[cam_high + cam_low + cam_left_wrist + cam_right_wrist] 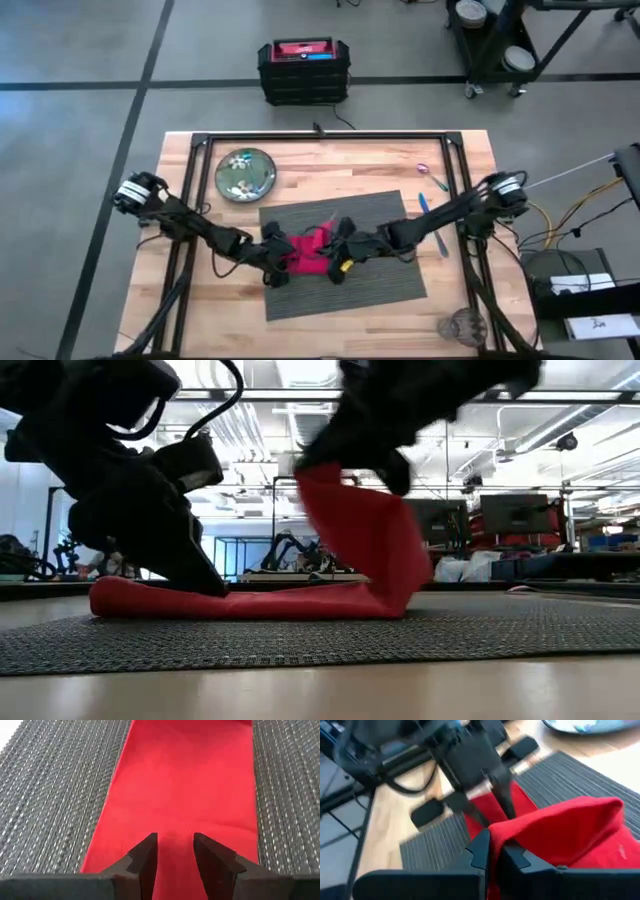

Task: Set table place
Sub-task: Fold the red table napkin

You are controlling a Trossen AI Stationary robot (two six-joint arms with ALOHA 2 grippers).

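Both grippers meet over the middle of the placemat (345, 255), and we see them working the same red napkin (312, 250). Our right gripper (495, 851) has its fingers nearly together, pinched on an edge of the napkin and holding that end lifted off the mat; in the low view the cloth rises from the mat in a folded flap up to this gripper (385, 455). Our left gripper (175, 852) sits low at the napkin's other end with its fingers a little apart, the red cloth lying flat between and beyond them; we cannot tell whether they actually grip it or only press on it. In the low view this gripper (205, 580) comes down onto the flat part of the napkin, which rests on the mat. The mat lies slightly askew on the table (200, 300), near the middle. A green flowered plate (246, 174) sits on the bare wood beyond the mat's far left corner, with nothing on it. Thin blue and purple utensils (430, 195) lie on the wood just off the mat's far right side, close to the right arm. A small clear glass (462, 325) stands at the table's near right corner, well apart from the mat.
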